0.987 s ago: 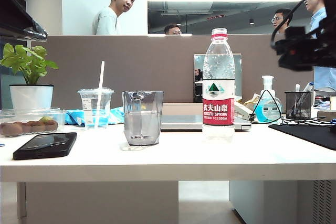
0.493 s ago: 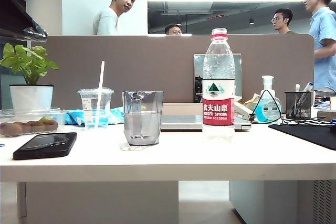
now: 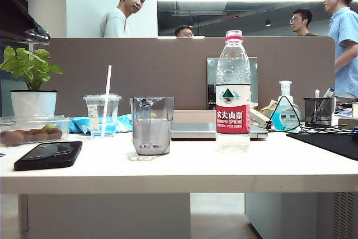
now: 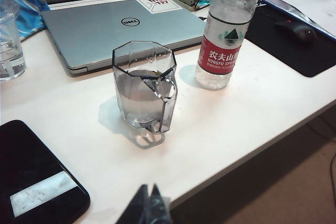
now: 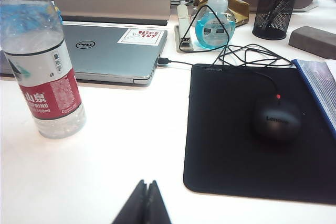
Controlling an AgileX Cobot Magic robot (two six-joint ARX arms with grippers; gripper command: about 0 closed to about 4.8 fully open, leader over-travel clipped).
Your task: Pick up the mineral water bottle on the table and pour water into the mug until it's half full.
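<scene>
We no longer see the right arm in the exterior view; a second ago it hung dark above the surface's right end, and now that space is clear. Our right gripper point(image 5: 147, 203) sits back over the front edge, jaws pressed together on nothing. Our left gripper point(image 4: 148, 206) also hangs at the front edge, jaws together and empty. The mineral water bottle point(image 3: 232, 90) stands upright, uncapped, near the middle of the surface point(image 3: 224, 166). The mug point(image 3: 151, 126) stands just beside it towards the left end, roughly half filled. We judge the pour done and the bottle set back.
</scene>
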